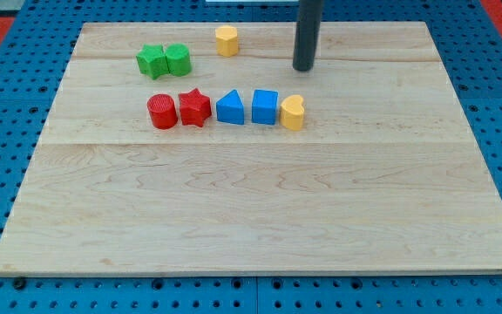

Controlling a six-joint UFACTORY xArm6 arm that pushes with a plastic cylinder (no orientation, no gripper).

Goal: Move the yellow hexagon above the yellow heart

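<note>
The yellow hexagon point(227, 40) stands near the board's top edge, left of centre. The yellow heart point(293, 112) sits at the right end of a row of blocks in the board's upper middle. My tip point(303, 67) rests on the board above the heart and to the right of the hexagon, touching neither. The rod rises out of the view's top.
The row holds, from left, a red cylinder point(161, 112), a red star point(195, 107), a blue triangle point(230, 108) and a blue cube point(265, 106). A green star point(152, 61) and a green cylinder-like block point(178, 59) touch at the upper left. The wooden board point(260, 218) lies on a blue pegboard.
</note>
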